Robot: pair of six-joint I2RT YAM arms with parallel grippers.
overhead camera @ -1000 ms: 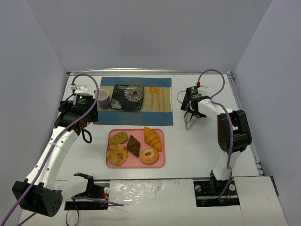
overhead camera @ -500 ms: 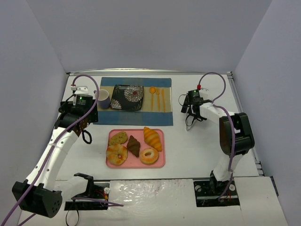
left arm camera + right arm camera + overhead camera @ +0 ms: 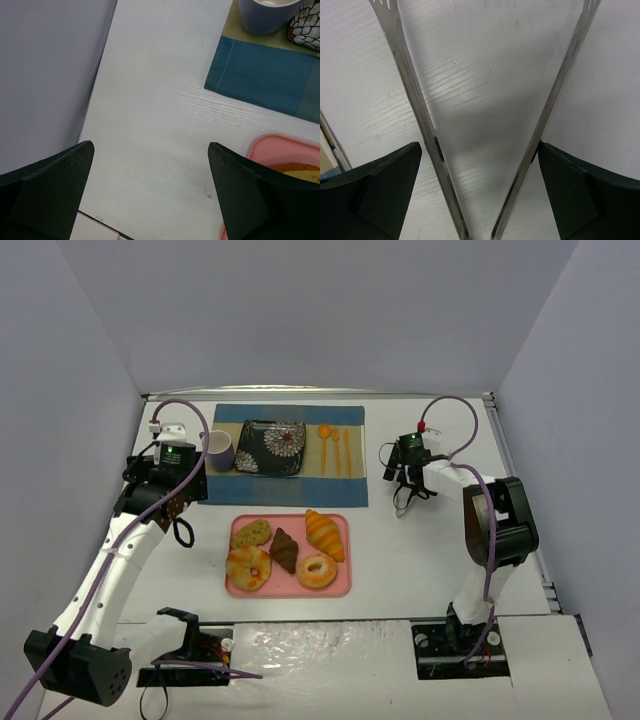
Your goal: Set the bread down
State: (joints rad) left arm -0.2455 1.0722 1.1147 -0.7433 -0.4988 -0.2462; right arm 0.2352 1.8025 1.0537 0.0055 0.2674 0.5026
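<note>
A pink tray (image 3: 340, 585) holds several breads: a golden croissant (image 3: 324, 533), a chocolate croissant (image 3: 285, 548), a speckled bun (image 3: 251, 533), a ring doughnut (image 3: 317, 570) and a glazed pastry (image 3: 248, 567). A patterned dark plate (image 3: 272, 447) sits empty on the blue placemat (image 3: 345, 490). My right gripper (image 3: 408, 480) is right of the mat. Its fingers press the outsides of open metal tongs (image 3: 415, 95), which point at bare table. My left gripper (image 3: 180, 525) is open and empty, left of the tray (image 3: 260, 145).
A blue cup (image 3: 220, 450) stands on the mat's left end, close to my left wrist; it also shows in the left wrist view (image 3: 267, 17). Orange cutlery (image 3: 335, 448) lies right of the plate. Grey walls enclose the table on three sides.
My right wrist has shifted slightly toward the near side and turned, so the tongs look shorter from above. The left arm has barely moved.
</note>
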